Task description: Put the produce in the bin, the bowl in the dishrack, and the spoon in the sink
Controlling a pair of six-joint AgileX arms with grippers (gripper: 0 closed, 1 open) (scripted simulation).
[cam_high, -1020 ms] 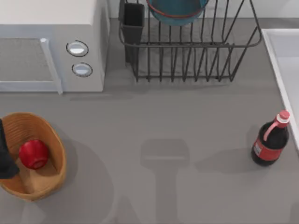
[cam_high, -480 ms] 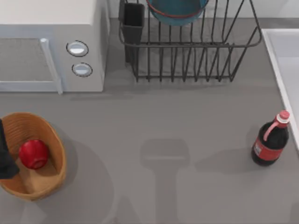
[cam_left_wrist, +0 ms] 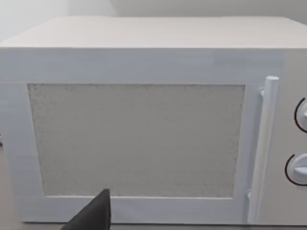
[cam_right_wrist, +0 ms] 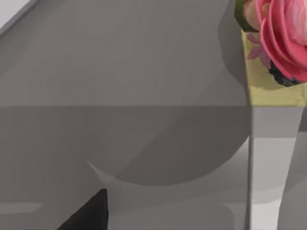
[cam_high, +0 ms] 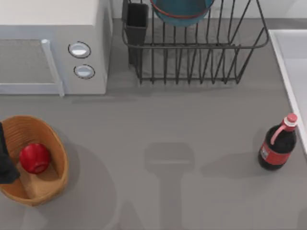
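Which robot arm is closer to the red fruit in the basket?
Left. The left gripper sits at the table's left edge, over the bin's rim, right beside the produce. The right gripper faces bare surfaces, nowhere near the produce.

We're looking down on a plain grey tabletop (cam_high: 192, 124). At its far left a white microwave (cam_high: 53, 48) sits square on it, door and two round knobs facing the near side. Just beside that, along the far edge, stands the black wire dishrack (cam_high: 192, 52), its dark utensil cup next to the microwave's corner. At the right edge the white sink (cam_high: 292, 62) meets the surface with its pale rim. Near that rim, on the right, a dark bottle (cam_high: 278, 143) with a red cap stands upright. On the near left rests the woven bin (cam_high: 50, 179).
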